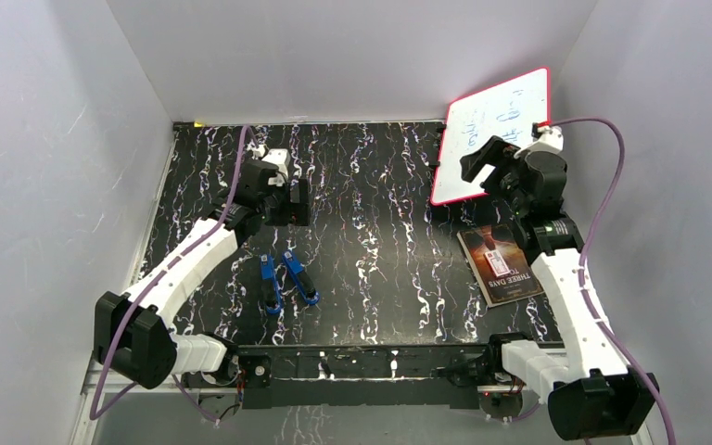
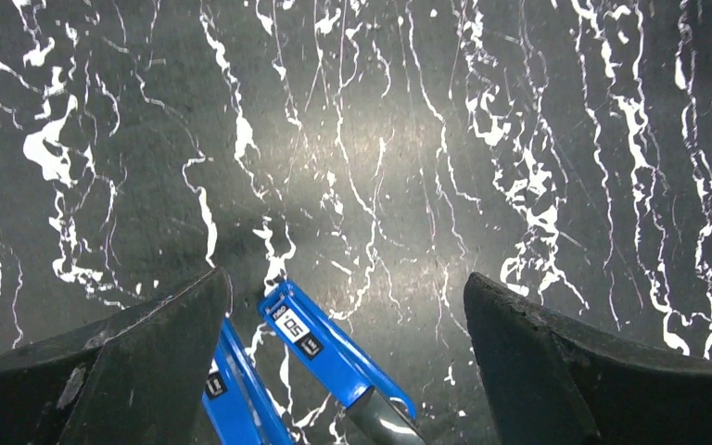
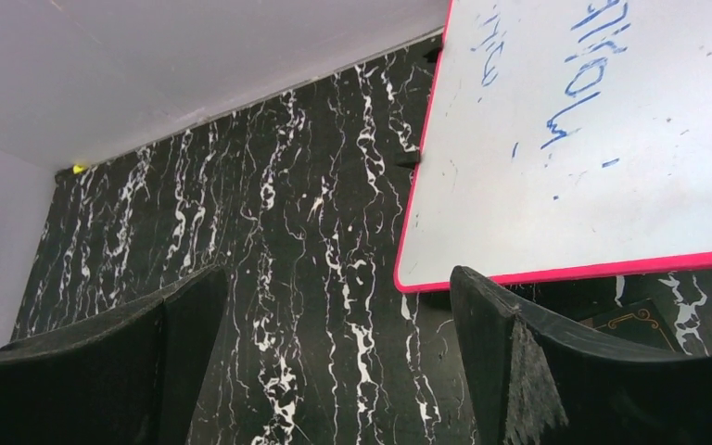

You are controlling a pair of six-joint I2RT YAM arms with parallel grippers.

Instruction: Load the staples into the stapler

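Two blue staplers lie side by side on the black marbled table. In the left wrist view the blue staplers (image 2: 334,348) show at the bottom edge, one partly behind my left finger (image 2: 148,362). My left gripper (image 1: 287,211) hovers just beyond the staplers, open and holding nothing (image 2: 348,283). My right gripper (image 1: 489,171) is raised at the far right near the whiteboard, open and holding nothing (image 3: 338,278). The small white and red box of staples lies on the dark book.
A pink-rimmed whiteboard (image 1: 496,134) leans at the back right (image 3: 593,139). A dark book (image 1: 501,264) lies flat below it, beside the right arm. A tiny yellow object (image 1: 197,122) sits in the far left corner. White walls enclose the table.
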